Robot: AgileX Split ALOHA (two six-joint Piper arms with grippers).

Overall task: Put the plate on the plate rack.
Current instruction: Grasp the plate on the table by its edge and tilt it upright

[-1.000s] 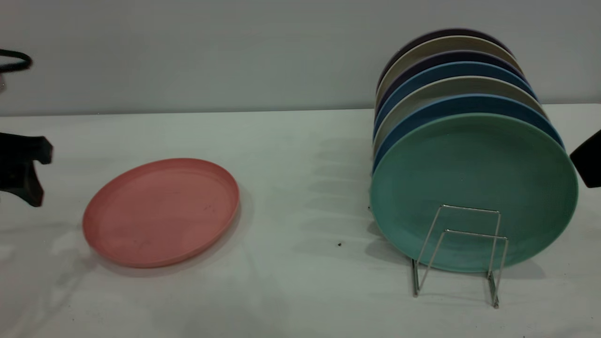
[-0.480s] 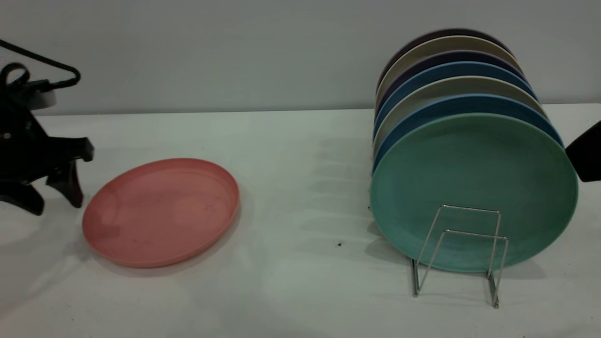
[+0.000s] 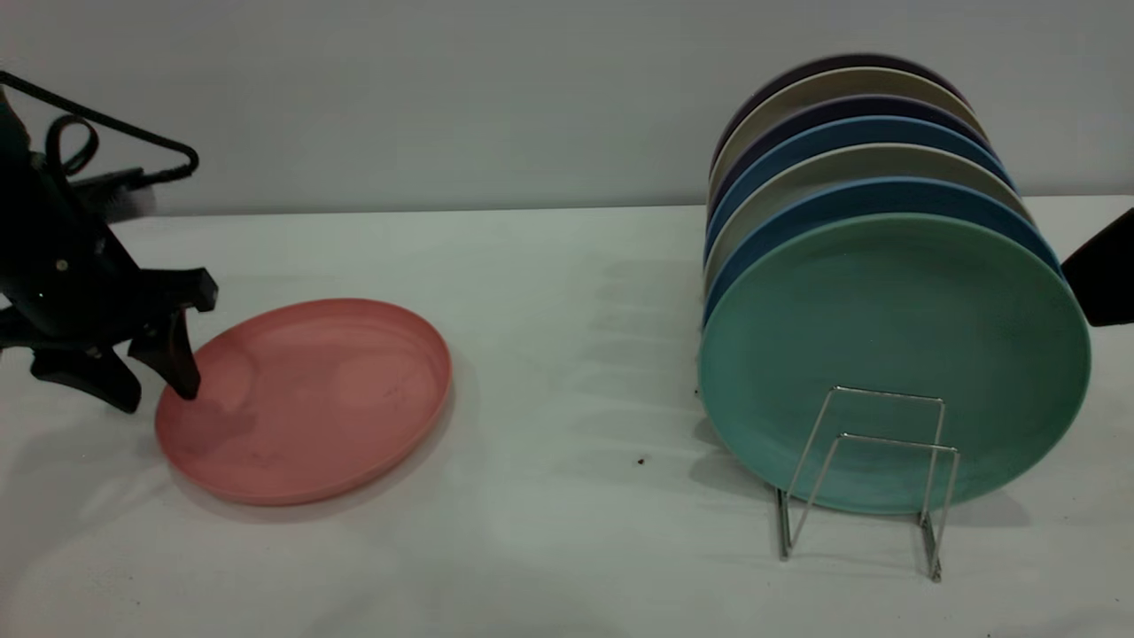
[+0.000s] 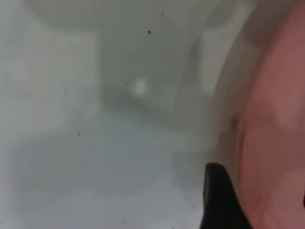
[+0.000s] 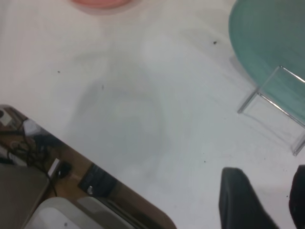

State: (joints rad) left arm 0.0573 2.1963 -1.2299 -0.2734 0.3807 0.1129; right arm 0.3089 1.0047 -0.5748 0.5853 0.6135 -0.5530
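The salmon-pink plate [image 3: 306, 399] lies flat on the white table at the left. My left gripper [image 3: 156, 394] is open and low at the plate's left rim, with one finger [image 3: 182, 372] over the plate's inner edge and the other outside it. In the left wrist view, one dark finger [image 4: 219, 200] sits just outside the pink rim [image 4: 276, 143]. The silver wire plate rack [image 3: 873, 470] stands at the right and holds several upright plates. My right gripper [image 5: 269, 202] is open and empty above the table, near the rack [image 5: 274, 107].
A mint-green plate [image 3: 895, 354] stands frontmost in the rack, with blue, beige and dark plates behind it. Two wire loops of the rack stand in front of it. The right arm's black body [image 3: 1103, 279] shows at the right edge. The table's edge [image 5: 71, 157] shows in the right wrist view.
My left gripper has moved right and down from the left edge to the pink plate's left rim. The right arm has barely moved. The plate has not moved.
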